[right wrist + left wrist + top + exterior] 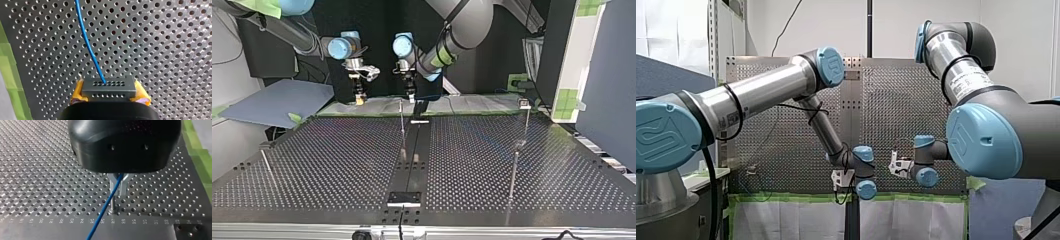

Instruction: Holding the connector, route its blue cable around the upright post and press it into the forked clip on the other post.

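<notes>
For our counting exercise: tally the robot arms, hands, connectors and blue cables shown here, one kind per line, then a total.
Arms: 2, my left arm and my right arm
Hands: 2, my left hand and my right hand
connector: 1
blue cable: 1
Total: 6

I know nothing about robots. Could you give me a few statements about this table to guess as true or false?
1. My right pincer grips a black connector between yellow pads. True.
2. The cable leaving the connector is red. False: it is blue.
3. The table is covered in small holes. True.
4. Only one arm works at the table. False: my left arm and my right arm both reach over it.
</notes>
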### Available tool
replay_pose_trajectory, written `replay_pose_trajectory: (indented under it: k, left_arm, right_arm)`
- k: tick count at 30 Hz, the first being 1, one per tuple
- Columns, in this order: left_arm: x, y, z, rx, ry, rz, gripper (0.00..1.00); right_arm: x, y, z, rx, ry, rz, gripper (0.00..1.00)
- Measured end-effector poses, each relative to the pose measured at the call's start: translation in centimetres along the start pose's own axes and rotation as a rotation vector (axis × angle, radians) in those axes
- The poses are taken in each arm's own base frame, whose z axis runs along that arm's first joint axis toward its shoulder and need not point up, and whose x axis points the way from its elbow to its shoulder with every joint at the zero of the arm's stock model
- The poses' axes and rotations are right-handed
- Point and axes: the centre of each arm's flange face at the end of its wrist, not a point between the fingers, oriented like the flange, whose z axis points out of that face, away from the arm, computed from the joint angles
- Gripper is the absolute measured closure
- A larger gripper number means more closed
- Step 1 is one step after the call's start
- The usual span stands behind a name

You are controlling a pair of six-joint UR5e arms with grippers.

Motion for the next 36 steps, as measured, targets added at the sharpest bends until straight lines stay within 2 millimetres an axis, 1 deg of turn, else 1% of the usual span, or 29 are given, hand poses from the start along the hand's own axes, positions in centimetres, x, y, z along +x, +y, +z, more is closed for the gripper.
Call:
replay_pose_trajectory:
  k: [7, 13, 20, 36]
  left_arm:
    - [-0.6, -0.2, -0.5, 0.001, 0.027, 0.031, 0.95]
    - [-0.9, -0.4, -0.3, 0.008, 0.05, 0.066, 0.95]
    - [-1.3, -0.8, 0.3, 0.031, 0.057, 0.086, 0.95]
    - [-1.8, -1.1, 1.8, 0.057, 0.044, 0.071, 0.95]
  right_arm:
    - [0.2, 0.2, 0.3, -0.003, 0.003, 0.002, 1.0]
    - [0.4, 0.5, 0.8, -0.004, 0.006, 0.006, 1.0]
    - [0.6, 0.5, 1.1, -0.006, 0.004, 0.006, 1.0]
    - [0.7, 0.6, 1.5, -0.008, 0.003, 0.007, 1.0]
